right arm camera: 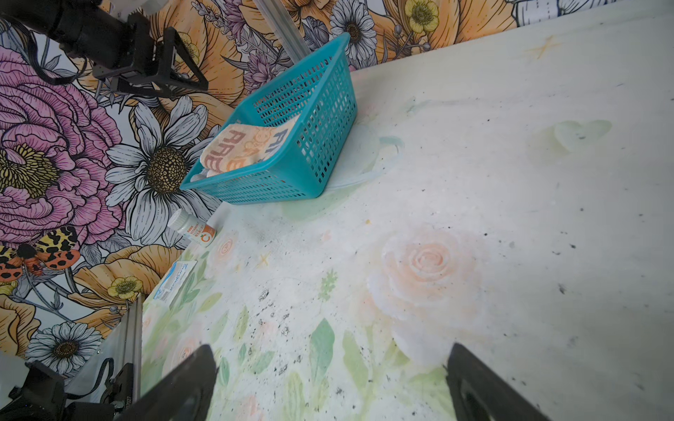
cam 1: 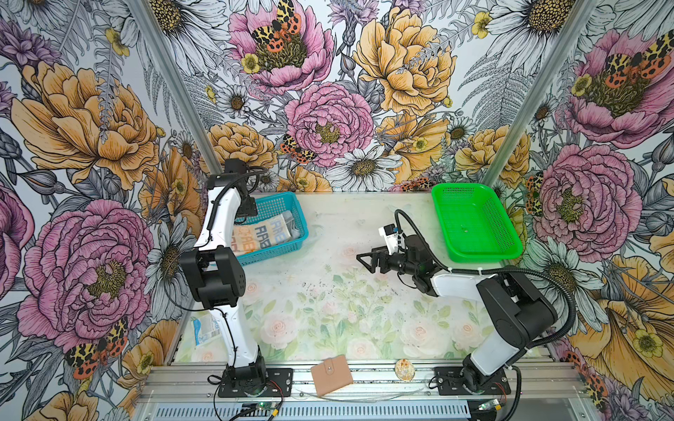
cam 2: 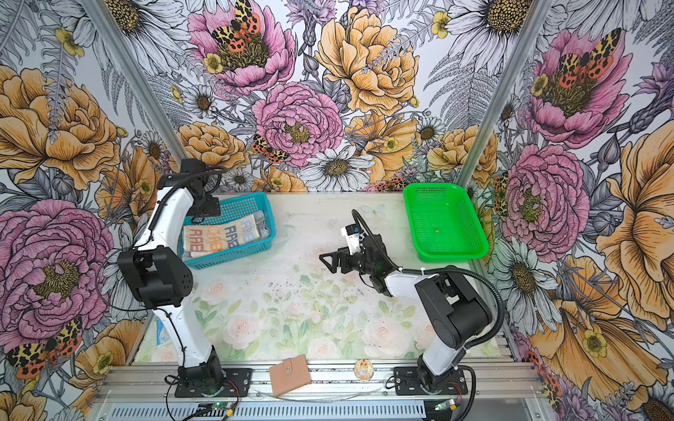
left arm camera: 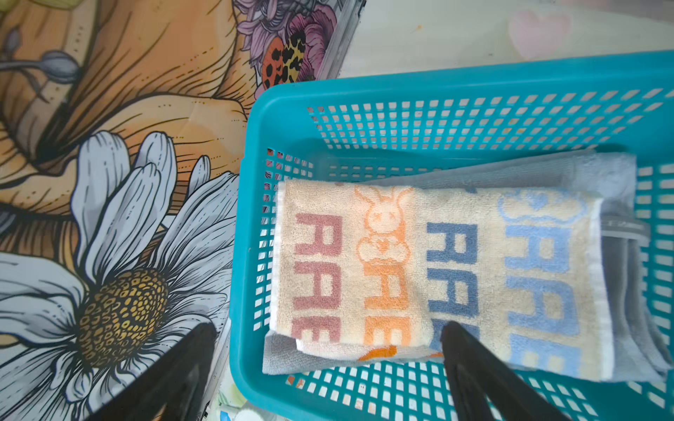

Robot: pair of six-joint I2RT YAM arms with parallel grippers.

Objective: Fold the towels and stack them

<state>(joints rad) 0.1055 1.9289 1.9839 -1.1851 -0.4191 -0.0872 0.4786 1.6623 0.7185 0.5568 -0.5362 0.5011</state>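
3 towels to account for, and 2 show clearly in both top views. The lettered towel (cam 1: 270,233) lies folded flat on the grey towel (cam 1: 294,220), both inside the teal basket (cam 1: 277,255) at far left. No cloth on the table (cam 1: 328,299) or in the green tray (cam 1: 485,255). The left arm (cam 1: 219,218) reaches over the basket and hides its own fingers. The right gripper (cam 1: 368,260) hovers mid-table, spread, holding nothing.

Left wrist: the left gripper (left arm camera: 328,328) is wide apart, pinching nothing. 1 finger (left arm camera: 470,361) is over the lettered towel's edge and the other is outside the basket wall, so it straddles the rim. The grey towel pokes out on 2 sides underneath. A sliver of orange print (left arm camera: 379,353) shows between them. It's probably the 3rd towel, can't confirm.

Right wrist: right fingers are spread over bare table. The basket shows side-on with the lettered towel on top. The left gripper hangs above it, jaws apart, clear of the cloth.

My read: folding is done and stacking is at the let-go of the top towel. Next, the left arm lifts straight up so neither finger catches the rim or the towel edge, then pulls away. Check stack alignment, since the grey towel looks skewed.
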